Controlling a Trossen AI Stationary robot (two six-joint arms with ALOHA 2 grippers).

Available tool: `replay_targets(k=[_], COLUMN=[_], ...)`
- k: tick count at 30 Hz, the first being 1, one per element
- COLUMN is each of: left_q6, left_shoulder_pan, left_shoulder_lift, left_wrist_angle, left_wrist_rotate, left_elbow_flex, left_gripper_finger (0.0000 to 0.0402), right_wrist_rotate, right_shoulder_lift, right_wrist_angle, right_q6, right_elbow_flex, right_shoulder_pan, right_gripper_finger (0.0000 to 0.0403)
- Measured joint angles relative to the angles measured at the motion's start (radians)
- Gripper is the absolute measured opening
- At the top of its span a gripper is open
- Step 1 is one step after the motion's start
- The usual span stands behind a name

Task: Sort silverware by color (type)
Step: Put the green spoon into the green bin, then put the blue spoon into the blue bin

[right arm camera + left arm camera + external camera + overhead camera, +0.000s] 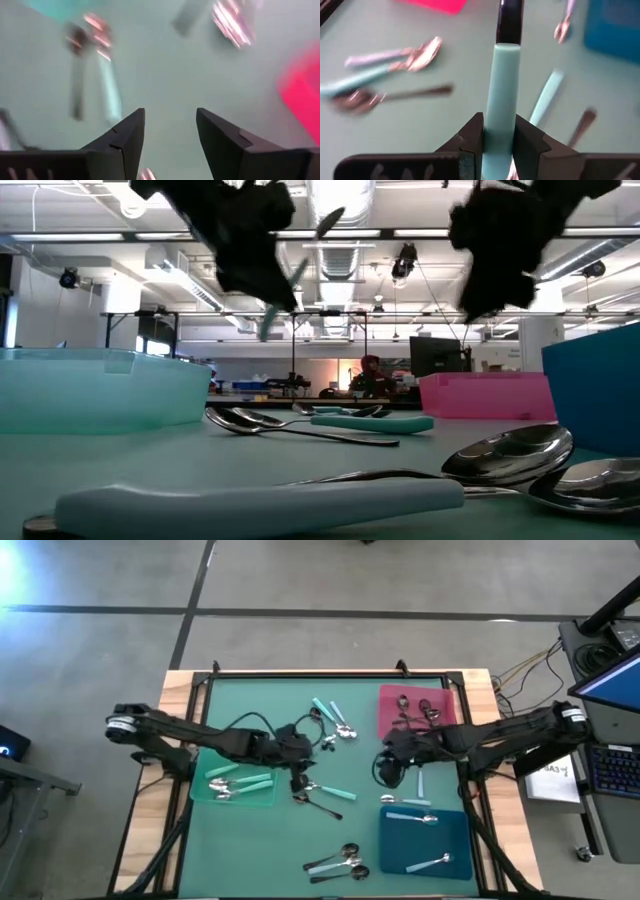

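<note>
Three coloured trays sit on the green table point(240, 835): the teal tray point(262, 799) holds teal-handled spoons, the pink tray point(388, 705) dark metal spoons, the blue tray point(450, 835) two pale-blue-handled spoons. More loose spoons point(340, 862) lie between them. Above mid-table, the left gripper point(497, 137) clamps a teal-handled spoon point(501, 95). Beside the pink tray, the right gripper point(170, 132) hovers with fingers spread, empty
</note>
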Motion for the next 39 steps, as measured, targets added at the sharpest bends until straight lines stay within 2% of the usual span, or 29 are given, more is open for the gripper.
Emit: replay_targets(k=[5,10,14,16,19,22,26,39], left_q6=[-0.116,-0.314,-0.419,-0.433,-0.434,-0.434,-0.435,-0.430], left_shoulder_pan=[-0.032,-0.086,-0.108,-0.108,-0.108,-0.108,-0.108,-0.108], left_shoulder_lift=[-0.144,-0.267,-0.335,-0.355,-0.364,-0.357,-0.343,-0.339], left_wrist_angle=[-0.382,-0.772,-0.933,-0.946,-0.946,-0.976,-1.038,-1.052], left_wrist_rotate=[-0.023,-0.033,-0.005,0.027,0.067,0.082,0.081,0.063], left_elbow_flex=[-0.002,-0.007,-0.014,-0.018,-0.025,-0.031,-0.036,-0.036], left_gripper_finger=[0.0054,0.0054,0.0054,0.0056,0.0087,0.0122,0.0145,0.0146], right_wrist_rotate=[0.057,0.053,0.009,-0.024,-0.044,-0.049,-0.052,-0.041], right_shoulder_lift=[0.047,0.116,0.168,0.193,0.216,0.231,0.227,0.166], right_wrist_angle=[-0.227,-0.249,-0.255,-0.258,-0.258,-0.259,-0.259,-0.284], right_q6=[0.209,0.259,0.287,0.303,0.321,0.342,0.379,0.456], right_elbow_flex=[-0.021,-0.060,-0.089,-0.104,-0.116,-0.128,-0.145,-0.134], right_shoulder_pan=[0.017,0.022,0.022,0.024,0.031,0.048,0.069,0.119], right_gripper_finger=[0.0156,0.0155,0.0155,0.0155,0.0155,0.0155,0.0155,0.0155])
